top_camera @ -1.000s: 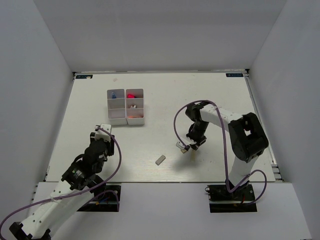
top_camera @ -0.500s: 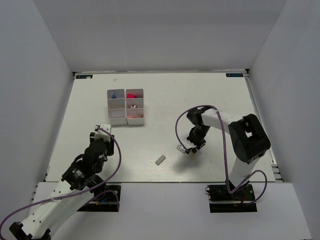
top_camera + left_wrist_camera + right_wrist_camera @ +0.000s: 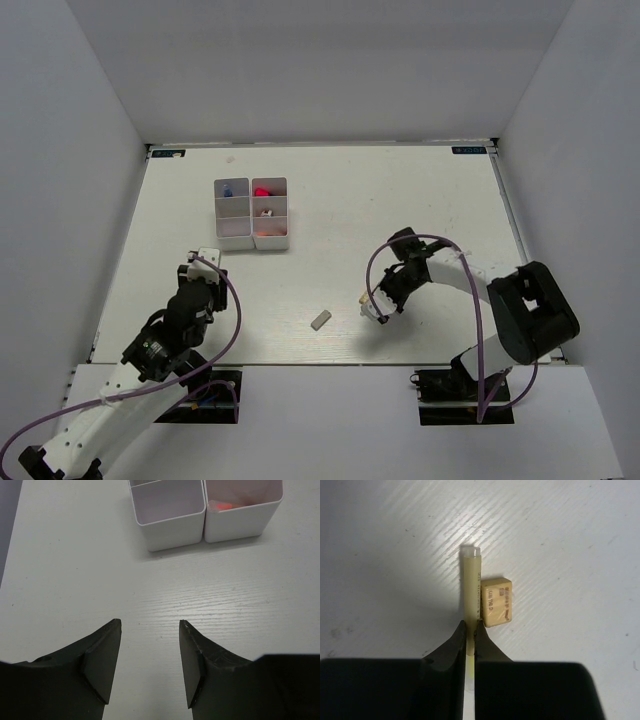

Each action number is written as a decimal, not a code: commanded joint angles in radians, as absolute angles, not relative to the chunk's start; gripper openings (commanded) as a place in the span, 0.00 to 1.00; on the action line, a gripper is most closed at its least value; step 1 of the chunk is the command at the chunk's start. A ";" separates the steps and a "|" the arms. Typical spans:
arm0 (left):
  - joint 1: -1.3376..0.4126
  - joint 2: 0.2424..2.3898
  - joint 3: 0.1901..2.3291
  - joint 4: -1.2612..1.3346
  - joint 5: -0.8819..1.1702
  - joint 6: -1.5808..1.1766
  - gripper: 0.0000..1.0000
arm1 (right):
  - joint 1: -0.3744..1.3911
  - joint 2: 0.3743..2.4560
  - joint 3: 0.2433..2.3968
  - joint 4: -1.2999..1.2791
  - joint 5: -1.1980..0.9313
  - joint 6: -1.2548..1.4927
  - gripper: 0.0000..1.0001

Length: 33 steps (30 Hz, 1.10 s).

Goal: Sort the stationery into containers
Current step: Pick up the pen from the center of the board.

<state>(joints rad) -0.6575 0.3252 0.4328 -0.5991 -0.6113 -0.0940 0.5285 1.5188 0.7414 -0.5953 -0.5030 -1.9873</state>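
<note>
My right gripper point(image 3: 471, 624) is shut on a pale yellow-green marker point(image 3: 471, 585), which sticks out ahead of the fingertips over the table. A tan eraser point(image 3: 496, 601) lies right beside the marker's right side; I cannot tell if they touch. In the top view the right gripper point(image 3: 375, 308) is low at the front middle, with the small eraser point(image 3: 320, 320) to its left. Two white three-compartment trays point(image 3: 217, 215) point(image 3: 286, 215) stand side by side at the back left. My left gripper point(image 3: 150, 625) is open and empty over bare table in front of the trays.
The left tray holds a blue item point(image 3: 228, 188) in its far compartment. The right tray holds a red item point(image 3: 262, 190) at the far end and an orange one point(image 3: 222, 505) in the near compartment. White walls enclose the table.
My right arm has lowered a little and turned, and its gripper has just closed on the marker. The left arm has barely moved.
</note>
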 commanded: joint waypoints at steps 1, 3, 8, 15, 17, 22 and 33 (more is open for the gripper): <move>-0.660 0.316 0.442 -0.601 -0.626 -0.095 0.61 | 0.526 1.588 0.634 -0.518 -0.387 -2.783 0.00; -0.661 0.313 0.440 -0.601 -0.627 -0.097 0.61 | 0.523 1.579 0.655 -0.605 -0.377 -2.773 0.00; -0.658 0.305 0.440 -0.600 -0.627 -0.098 0.61 | 0.519 1.606 0.830 -0.972 -0.373 -2.738 0.00; -0.660 0.304 0.440 -0.603 -0.629 -0.100 0.61 | 0.523 1.606 0.995 -1.422 -0.454 -2.691 0.00; -0.660 0.304 0.437 -0.603 -0.629 -0.098 0.61 | 0.526 1.601 1.023 -1.477 -0.500 -2.654 0.00; -0.660 0.308 0.439 -0.603 -0.627 -0.097 0.61 | 0.525 1.589 1.035 -1.445 -0.568 -2.508 0.00; -0.660 0.310 0.436 -0.598 -0.629 -0.097 0.61 | 0.534 1.580 1.127 -1.179 -0.768 -2.007 0.00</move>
